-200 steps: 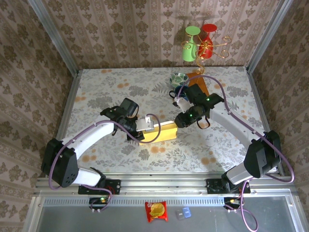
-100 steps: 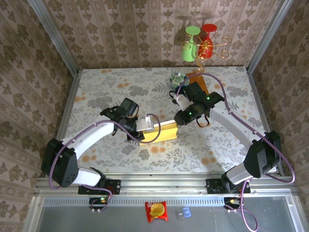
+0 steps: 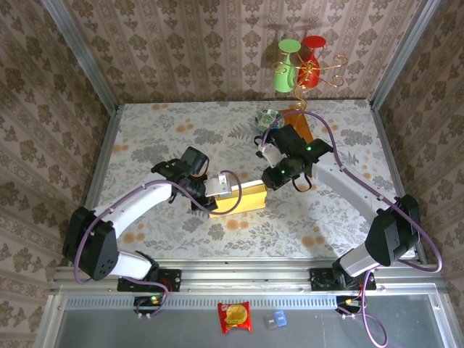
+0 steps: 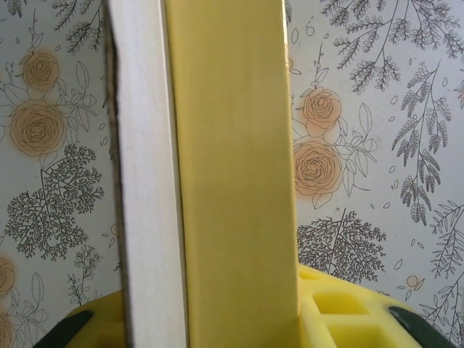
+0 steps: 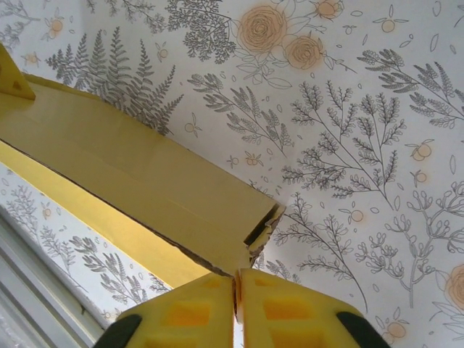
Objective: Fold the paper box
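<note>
At the ends of the paper box [image 3: 247, 197], the left gripper [image 3: 217, 193] and right gripper [image 5: 237, 284] pinch its edges; it looks light and bendy.

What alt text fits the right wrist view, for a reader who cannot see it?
The right gripper, yellow fingers closed at the bottom edge, pinches a corner of the yellow paper box, which stretches away toward the upper left. Beneath lies the floral-print table.
</note>
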